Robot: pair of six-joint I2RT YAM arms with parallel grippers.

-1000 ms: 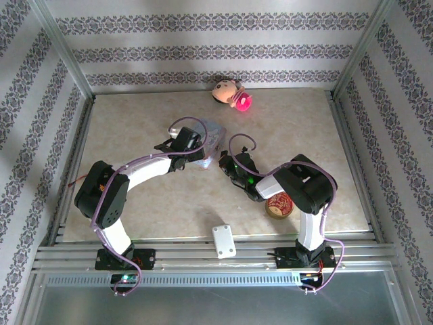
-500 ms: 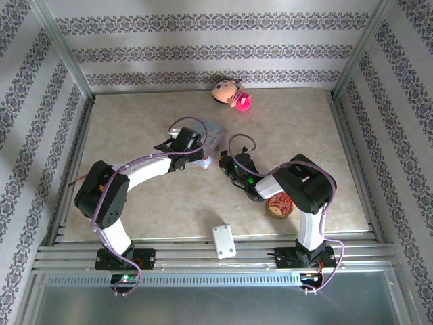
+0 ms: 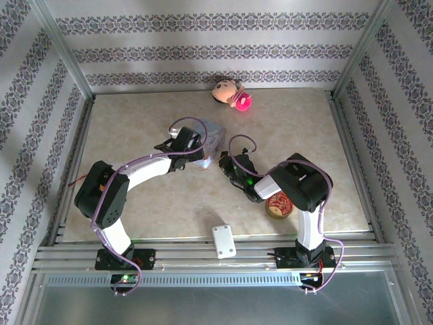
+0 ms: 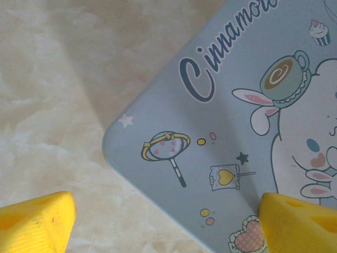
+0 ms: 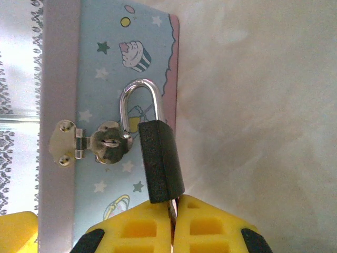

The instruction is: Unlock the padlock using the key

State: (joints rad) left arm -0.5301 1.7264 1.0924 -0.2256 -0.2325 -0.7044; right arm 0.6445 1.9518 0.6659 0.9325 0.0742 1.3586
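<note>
Item 1, padlock (image 5: 160, 161): its shackle (image 5: 138, 100) is open, its free end beside the hasp (image 5: 100, 141) on the side of the pale-blue tin (image 4: 226, 100), which I see lying near the middle of the table (image 3: 135, 122).
Item 2, right gripper (image 5: 174, 213): fingers pressed together at the lock's base, pinching a thin metal blade, the key (image 5: 172, 206) as far as I can tell.
Item 3, left gripper (image 4: 166, 226): fingers spread wide at the tin's corner, one over the table, one over the lid.

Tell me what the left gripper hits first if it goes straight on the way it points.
The pale-blue tin: the left gripper points at its lid's corner, jaws open. One finger is over the lid, the other over bare table, so the lid likely comes first; depth is unclear.
</note>
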